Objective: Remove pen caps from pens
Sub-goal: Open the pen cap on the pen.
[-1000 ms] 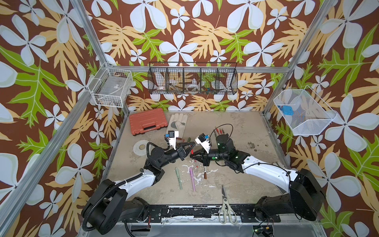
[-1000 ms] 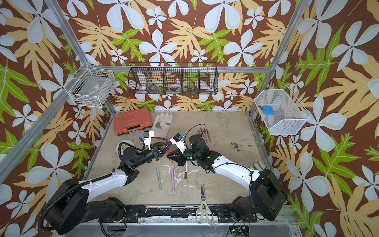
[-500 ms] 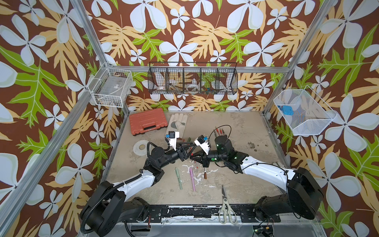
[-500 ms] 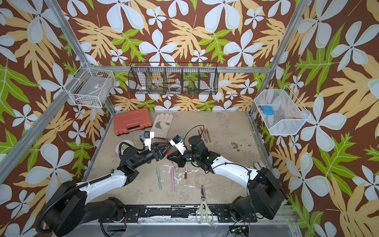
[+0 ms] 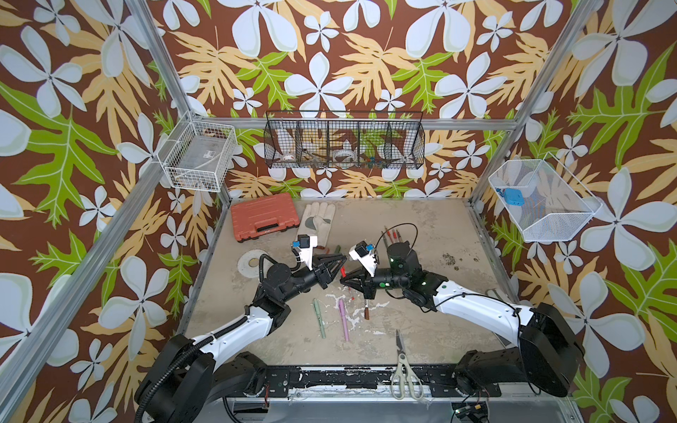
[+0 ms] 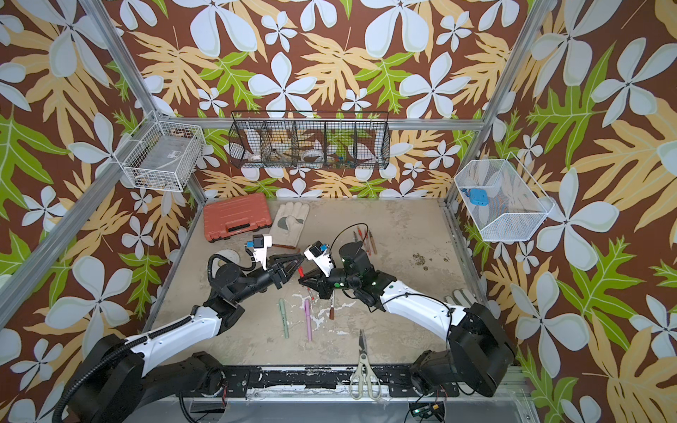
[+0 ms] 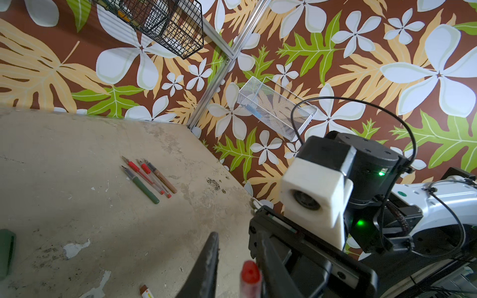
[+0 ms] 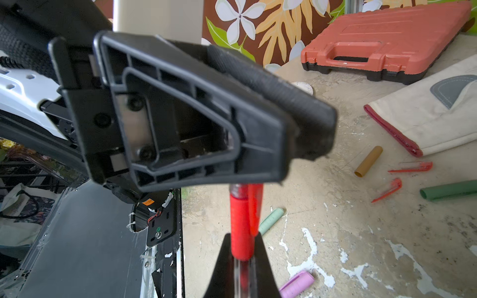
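I had the right tool (image 5: 343, 282) clamped on the barrel of a red-and-clear plastic pen (image 8: 239, 222). It was held clear of the worn beige table (image 5: 421, 329), capped end pointing at the left tool (image 5: 342, 258). I judged that this pose allowed a straight pull along the pen's length. The pen's clear cap with a red tip (image 7: 250, 271) sat between the left tool's jaws. The left wrist view showed a gap on one side, so I could not tell whether that tool was gripping it. The cap was not yet off.

My count was four uncapped pens side by side toward the back of the table: a dark green pen (image 7: 144, 188), two red-gripped clear pens (image 7: 133, 165) (image 7: 145, 169) and a tan pen (image 7: 167, 184). Four loose caps lay apart from them: a tan cap (image 8: 368, 161), two clear red-clipped caps (image 8: 413, 167) (image 8: 387, 189) and a dark green cap (image 8: 449, 192). Three more pens lay nearer the front: a pale green pen (image 5: 319, 318), a pink pen (image 5: 343, 319) and a short white-and-brown pen (image 5: 366, 312)
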{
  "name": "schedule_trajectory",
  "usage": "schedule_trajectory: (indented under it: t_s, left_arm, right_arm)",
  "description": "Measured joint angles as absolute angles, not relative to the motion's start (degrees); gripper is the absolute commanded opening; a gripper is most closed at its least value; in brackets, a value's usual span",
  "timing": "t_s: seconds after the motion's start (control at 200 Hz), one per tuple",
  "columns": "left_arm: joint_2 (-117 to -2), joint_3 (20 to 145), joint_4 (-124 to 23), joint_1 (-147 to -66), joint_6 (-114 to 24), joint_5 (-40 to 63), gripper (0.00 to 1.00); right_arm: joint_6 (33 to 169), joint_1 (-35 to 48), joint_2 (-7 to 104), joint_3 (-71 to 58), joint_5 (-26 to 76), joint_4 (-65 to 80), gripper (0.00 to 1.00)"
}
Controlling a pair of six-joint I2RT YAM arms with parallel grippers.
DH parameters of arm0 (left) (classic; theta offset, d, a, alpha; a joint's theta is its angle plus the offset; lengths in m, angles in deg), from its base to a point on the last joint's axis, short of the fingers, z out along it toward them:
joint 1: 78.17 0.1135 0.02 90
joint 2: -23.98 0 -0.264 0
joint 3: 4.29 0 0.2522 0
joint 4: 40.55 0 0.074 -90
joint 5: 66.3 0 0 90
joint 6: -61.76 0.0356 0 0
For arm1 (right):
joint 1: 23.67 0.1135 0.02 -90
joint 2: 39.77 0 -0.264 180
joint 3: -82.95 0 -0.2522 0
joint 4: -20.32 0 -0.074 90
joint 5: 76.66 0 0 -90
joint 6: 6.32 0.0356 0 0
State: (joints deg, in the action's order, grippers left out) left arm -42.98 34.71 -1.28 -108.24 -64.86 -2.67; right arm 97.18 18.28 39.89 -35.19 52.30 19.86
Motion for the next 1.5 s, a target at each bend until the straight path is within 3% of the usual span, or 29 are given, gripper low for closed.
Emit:
schedule_trajectory:
  t_s: [0.11, 0.3, 0.485, 0.656, 0.716, 1.046, 1.311, 1.411, 1.501]
  left_arm:
    - [-44.86, 34.95, -0.05, -108.24, -65.71, -3.85, 0.3]
    - [-44.05, 34.66, 1.04, -108.46, -65.88, -5.12, 0.1]
    - [-43.88, 34.4, 1.19, -108.46, -65.91, -5.12, 0.01]
    - [-43.61, 34.33, 0.73, -108.46, -65.82, -5.01, 0.06]
    - [-43.42, 34.31, 0.43, -108.46, -65.67, -4.95, 0.0]
    - [-40.93, 34.18, -4.38, -108.56, -64.46, -1.8, 0.0]
    - [-37.52, 33.11, -10.24, -108.17, -65.45, 6.09, 0.0]
    - [-36.62, 31.82, -10.17, -105.64, -65.71, 10.97, 0.0]
    - [-36.84, 31.36, -9.84, -105.37, -65.71, 10.97, 0.0]
  right_arm:
    - [97.01, 18.28, 39.89, -35.19, 52.33, 19.86, 0.0]
    - [96.94, 18.28, 39.17, -35.61, 52.33, 19.86, 0.0]
    - [96.72, 18.3, 39.41, -35.58, 52.35, 19.86, 0.0]
    - [96.31, 18.35, 39.52, -35.58, 52.48, 19.84, 0.0]
    - [96.18, 18.35, 39.52, -35.58, 52.46, 19.84, 0.0]
    - [93.6, 18.43, 39.83, -35.74, 50.32, 19.43, 0.0]
    - [89.12, 20.55, 35.61, -38.99, 37.92, 19.23, 0.0]
    - [88.59, 20.4, 34.19, -40.24, 28.98, 15.21, 0.0]
    - [87.3, 20.82, 34.71, -39.89, 28.06, 13.26, 0.0]
